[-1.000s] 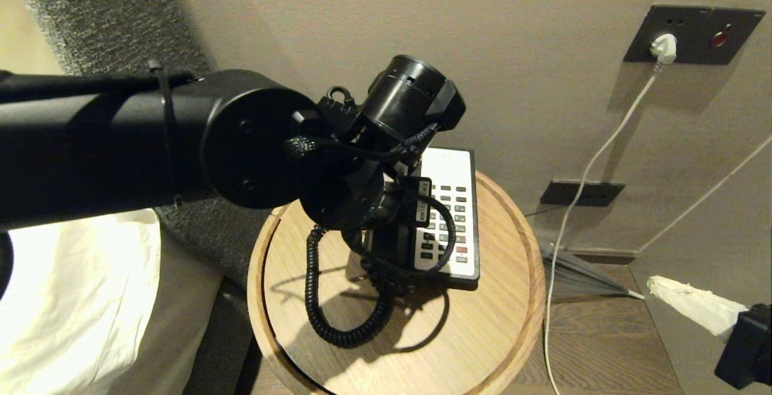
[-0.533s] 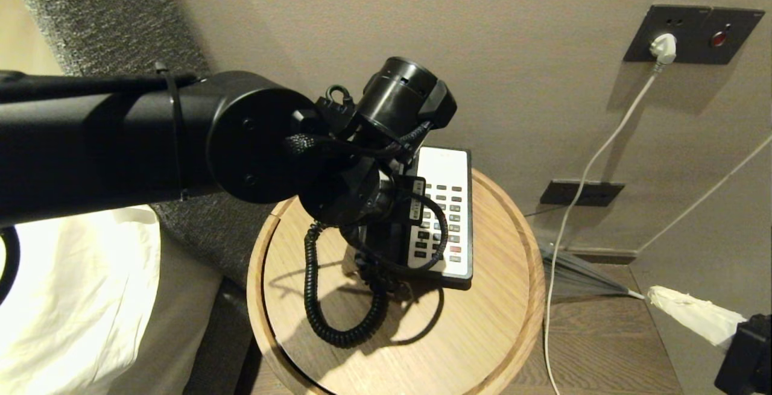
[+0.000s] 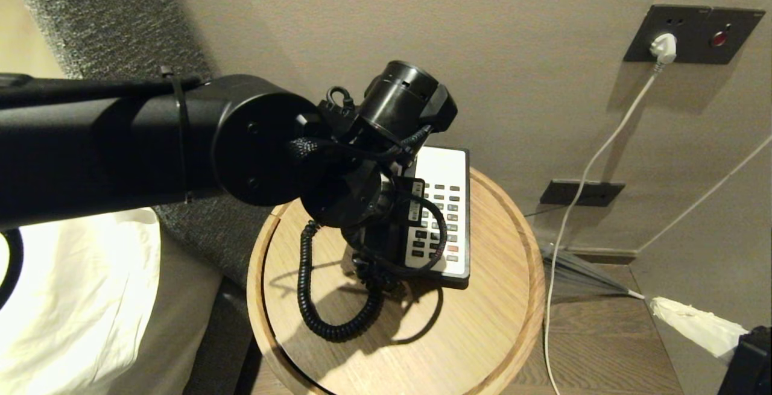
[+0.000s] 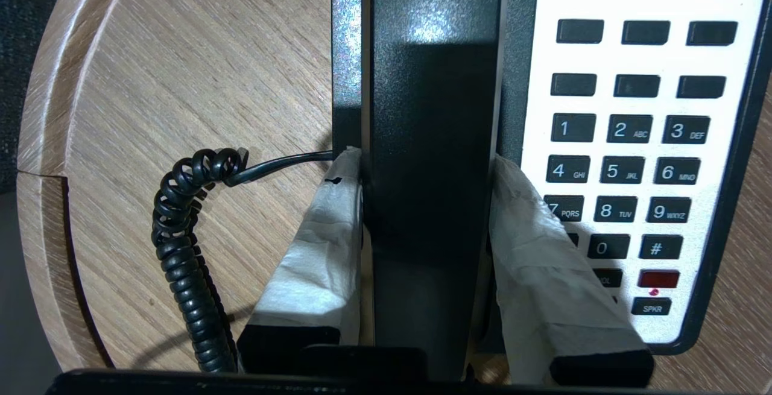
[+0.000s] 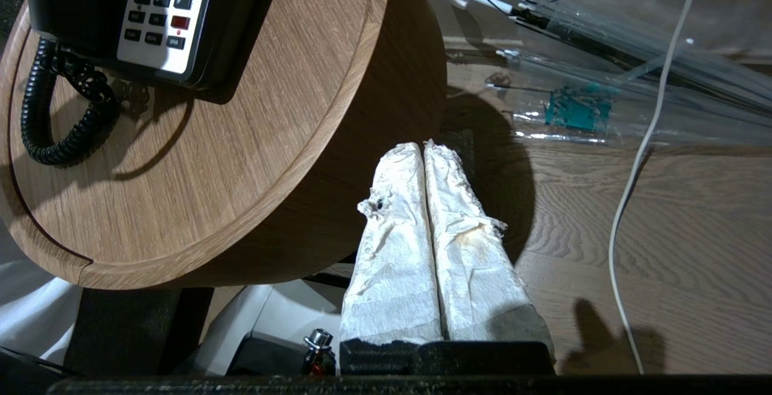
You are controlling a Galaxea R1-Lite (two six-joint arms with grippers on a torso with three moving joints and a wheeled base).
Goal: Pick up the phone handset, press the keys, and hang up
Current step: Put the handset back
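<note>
- Landmark: the black desk phone base with its white keypad panel (image 4: 633, 142), which sat on the round light-oak wooden bench (image 4: 151, 81).
- The long black plastic phone handset (image 4: 431, 142) lay along the base's cradle side, next to the keypad; whether it was fully seated in the cradle could not be told.
- Left hand (image 4: 427, 169) was above the base, its white-taped fingers (image 4: 325, 244) clamped on the handset's two long sides at about mid-length.
- The black coiled handset cord (image 4: 181, 250) looped on the bench beside the base, on the side away from the keypad, with plenty of slack.
- Right hand (image 5: 424, 151) hung beyond the bench edge on the keypad side of the base, over the wood-plank floor (image 5: 693, 250), taped fingers pressed together and holding nothing.
- Judged step: hang-up, handset back on the base, release about to start.
- Next move calls for a straight lift off the base, keeping the handset level so it doesn't slip in the tape.
- Then draw the left hand up and away, the handset staying on the base.
- Watch the cord: it could tug the base as the handset is let go.
</note>
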